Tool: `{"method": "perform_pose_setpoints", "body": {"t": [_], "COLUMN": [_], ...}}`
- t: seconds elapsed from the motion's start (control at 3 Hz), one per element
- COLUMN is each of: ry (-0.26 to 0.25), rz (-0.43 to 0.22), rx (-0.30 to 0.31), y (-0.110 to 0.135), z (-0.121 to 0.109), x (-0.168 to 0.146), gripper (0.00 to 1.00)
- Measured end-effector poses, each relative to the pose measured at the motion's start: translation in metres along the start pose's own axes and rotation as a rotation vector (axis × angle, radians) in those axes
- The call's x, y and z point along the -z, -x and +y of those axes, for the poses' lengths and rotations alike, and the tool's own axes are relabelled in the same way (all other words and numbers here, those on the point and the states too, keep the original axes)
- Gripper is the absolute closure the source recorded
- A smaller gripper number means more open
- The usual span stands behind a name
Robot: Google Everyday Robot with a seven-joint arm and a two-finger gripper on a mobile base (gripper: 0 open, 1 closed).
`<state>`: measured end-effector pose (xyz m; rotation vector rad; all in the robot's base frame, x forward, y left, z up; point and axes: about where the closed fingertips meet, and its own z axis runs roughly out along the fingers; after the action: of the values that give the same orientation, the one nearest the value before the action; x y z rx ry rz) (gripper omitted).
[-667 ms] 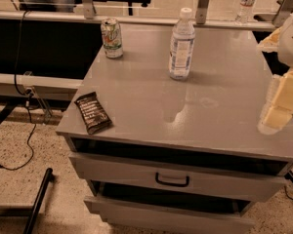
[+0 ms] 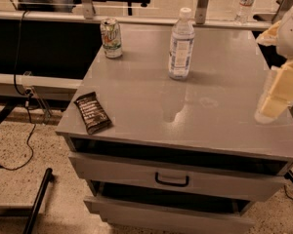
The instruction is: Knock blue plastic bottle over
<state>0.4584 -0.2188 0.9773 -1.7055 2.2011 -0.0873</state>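
Observation:
The blue plastic bottle (image 2: 180, 45) stands upright at the back middle of the grey cabinet top (image 2: 146, 106); it is clear, with a white cap and a blue-and-white label. My gripper (image 2: 276, 94) hangs at the right edge of the view, over the cabinet top's right side, well to the right of the bottle and nearer the front. It touches nothing.
A green-and-white soda can (image 2: 111, 38) stands at the back left. A dark snack bar (image 2: 92, 112) lies near the front left corner. A smaller clear bottle (image 2: 246, 4) stands far behind on the right. A drawer with a black handle (image 2: 172, 180) is below. Cables lie on the floor at left.
The gripper has shifted slightly; the bottle, can and snack bar have not moved.

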Motion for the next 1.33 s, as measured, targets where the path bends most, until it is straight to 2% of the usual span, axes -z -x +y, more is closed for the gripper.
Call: {"method": "perform_pose_setpoints", "body": {"t": [0.33,0.67,1.0,1.33], "ry": [-0.027,-0.028,-0.027,0.002], "rz": [-0.096,-0.230,-0.399,-0.562], "rx": [0.007,-0.013,-0.055,-0.094], "y": [0.009,0.017,0.032,0.052], "z": [-0.051,-0.106,-0.150,-0.174], "x": [-0.016,-0.037,-0.050,-0.062], "gripper": [0.00,0.00,0.00,0.00]}}
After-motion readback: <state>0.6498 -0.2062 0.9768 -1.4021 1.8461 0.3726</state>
